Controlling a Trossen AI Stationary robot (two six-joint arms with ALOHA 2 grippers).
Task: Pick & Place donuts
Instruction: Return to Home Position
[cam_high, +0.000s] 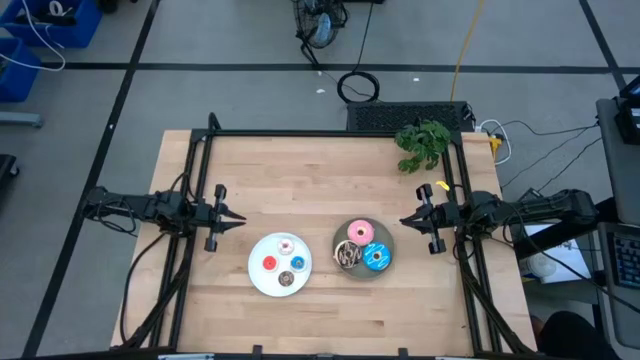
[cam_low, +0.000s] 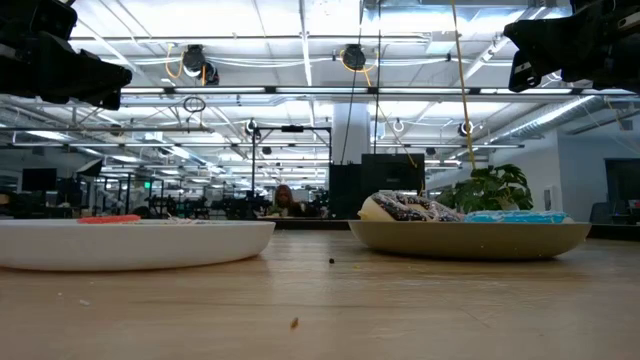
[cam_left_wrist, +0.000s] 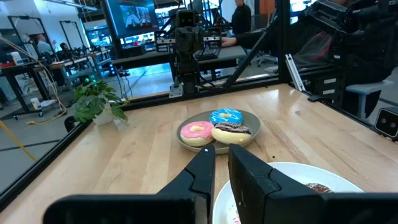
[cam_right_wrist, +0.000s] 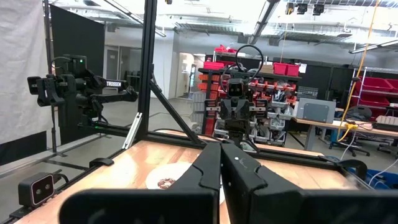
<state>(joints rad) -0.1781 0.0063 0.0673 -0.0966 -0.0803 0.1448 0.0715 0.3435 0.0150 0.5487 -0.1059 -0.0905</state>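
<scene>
In the high view's lower centre lies the white plate, holding four tiny donuts: white-pink, red, blue, brown. Just right of it, the grey plate carries the pink donut, blue sprinkled donut and brown streaked donut. Left gripper hovers mid-left, fingers slightly apart, empty. Right gripper hovers mid-right, fingers together. A plant sits upper right.

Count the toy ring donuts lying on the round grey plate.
3: the pink donut toward the table's far edge, the blue sprinkled donut nearer the right arm, the brown streaked donut beside the round white plate.
</scene>
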